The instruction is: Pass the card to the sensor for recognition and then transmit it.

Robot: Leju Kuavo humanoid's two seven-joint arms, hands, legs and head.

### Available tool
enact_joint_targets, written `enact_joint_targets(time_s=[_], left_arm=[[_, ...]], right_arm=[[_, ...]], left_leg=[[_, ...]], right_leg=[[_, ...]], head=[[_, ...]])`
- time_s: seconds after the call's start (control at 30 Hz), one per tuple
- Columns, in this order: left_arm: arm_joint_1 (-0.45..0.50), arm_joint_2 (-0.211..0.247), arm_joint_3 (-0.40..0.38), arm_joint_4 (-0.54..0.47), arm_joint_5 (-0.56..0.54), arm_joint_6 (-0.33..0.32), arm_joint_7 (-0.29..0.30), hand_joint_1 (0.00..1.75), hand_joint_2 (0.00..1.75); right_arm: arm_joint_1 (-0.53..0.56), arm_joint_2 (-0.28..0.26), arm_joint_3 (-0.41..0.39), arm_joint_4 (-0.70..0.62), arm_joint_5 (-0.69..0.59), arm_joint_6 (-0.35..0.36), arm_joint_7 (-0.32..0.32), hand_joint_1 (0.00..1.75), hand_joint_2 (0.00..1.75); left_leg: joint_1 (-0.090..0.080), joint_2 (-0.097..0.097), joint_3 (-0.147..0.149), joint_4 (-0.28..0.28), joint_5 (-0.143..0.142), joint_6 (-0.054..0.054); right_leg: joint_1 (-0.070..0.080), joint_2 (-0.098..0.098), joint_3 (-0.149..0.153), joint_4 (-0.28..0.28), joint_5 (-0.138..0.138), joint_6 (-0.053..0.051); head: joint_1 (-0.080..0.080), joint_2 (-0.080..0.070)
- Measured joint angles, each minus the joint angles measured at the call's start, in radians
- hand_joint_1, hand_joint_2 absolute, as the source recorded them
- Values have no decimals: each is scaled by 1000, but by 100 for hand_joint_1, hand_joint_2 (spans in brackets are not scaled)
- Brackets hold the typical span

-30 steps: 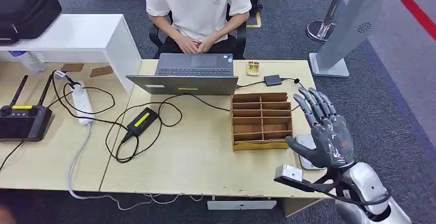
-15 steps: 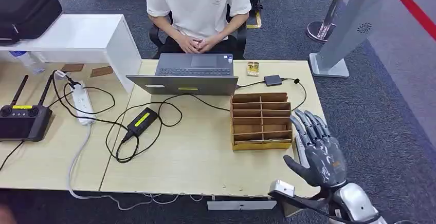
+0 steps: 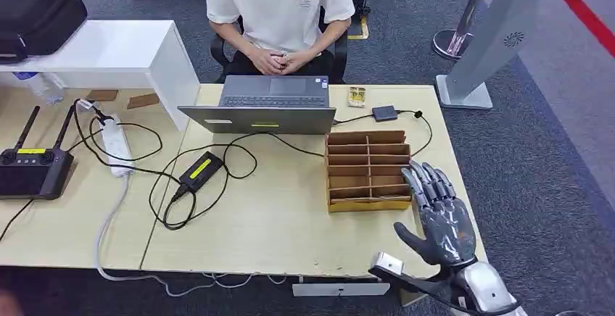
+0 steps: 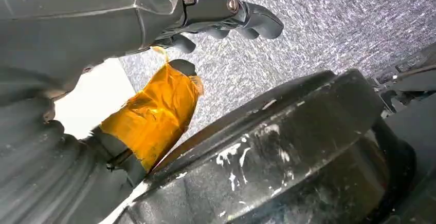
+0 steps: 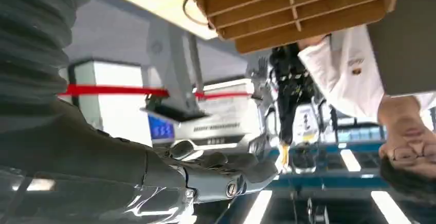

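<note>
On the desk (image 3: 290, 236), the laptop (image 3: 268, 106) sits at the far edge before a seated person (image 3: 279, 11). The divided wooden tray (image 3: 367, 170) lies right of centre, the power adapter (image 3: 200, 171) left of it, and the remote controller (image 3: 32, 167) far left.

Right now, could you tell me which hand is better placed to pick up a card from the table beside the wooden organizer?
The right hand. It hovers open over the table's right edge, just beside the wooden organizer. The left hand hangs over carpet, away from the table.
</note>
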Motion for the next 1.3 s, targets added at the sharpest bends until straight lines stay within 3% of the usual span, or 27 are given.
enact_joint_targets(time_s=[0.17,0.5,1.3], left_arm=[[-3,0,-14,0,-9,0,1,0,175],[-6,0,-33,0,-18,-2,8,0,175],[-8,2,-73,0,-27,-5,20,0,175]], right_arm=[[-63,65,8,147,89,-73,35,0,175],[-136,138,19,350,93,-104,46,0,175],[-215,177,21,532,80,-102,51,0,175]], left_leg=[[0,0,0,0,1,-1],[0,0,0,0,1,-1],[0,0,0,0,0,-1]], right_leg=[[0,0,0,0,0,0],[0,0,0,0,0,0],[0,0,0,0,0,0]], head=[[0,0],[0,0],[0,0]])
